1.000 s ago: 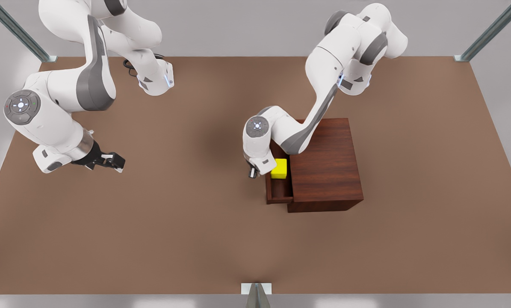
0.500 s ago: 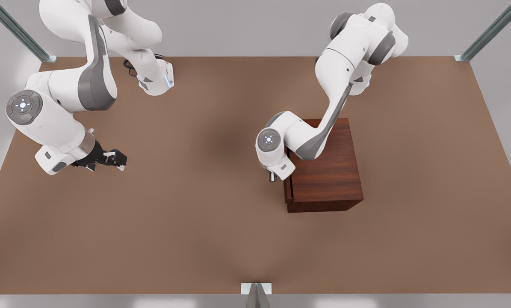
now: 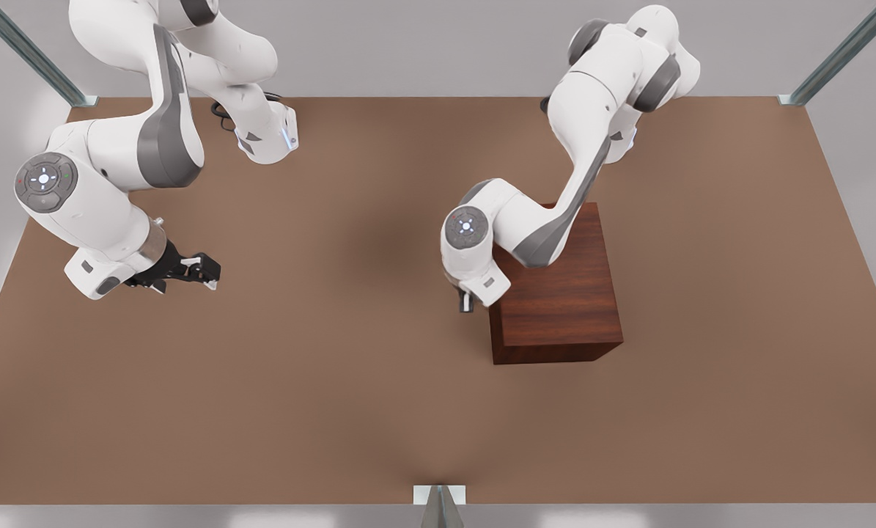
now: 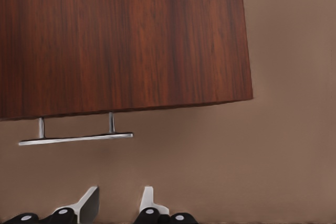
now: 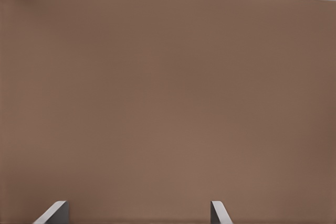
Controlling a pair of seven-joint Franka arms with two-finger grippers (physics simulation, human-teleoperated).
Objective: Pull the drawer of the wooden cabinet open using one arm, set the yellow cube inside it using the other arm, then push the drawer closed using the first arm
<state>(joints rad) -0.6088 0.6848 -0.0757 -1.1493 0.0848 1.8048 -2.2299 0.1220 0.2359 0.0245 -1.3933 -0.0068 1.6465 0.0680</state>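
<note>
The wooden cabinet (image 3: 558, 293) stands right of the table's middle in the front view, and its drawer sits flush inside it. Only the drawer's silver bar handle (image 4: 76, 139) sticks out from the cabinet (image 4: 121, 40) edge in the left wrist view. The yellow cube is hidden. My left gripper (image 3: 467, 302) hangs just off the cabinet's handle side. In its own wrist view, the left gripper (image 4: 119, 198) is open, a short way clear of the handle, with nothing between its fingers. My right gripper (image 3: 207, 271) waits open over bare table at the front view's left.
The brown table (image 3: 350, 381) spreads wide around the cabinet. The right wrist view shows only table surface (image 5: 168, 103) between the right gripper's fingers. Metal frame posts (image 3: 793, 99) stand at the far corners, and a bracket (image 3: 439, 495) sits at the near edge.
The drawer, open with the yellow cube inside a second ago, has slid shut with the left arm behind it. The left gripper now stands just off the handle. The right arm drifted slightly.
</note>
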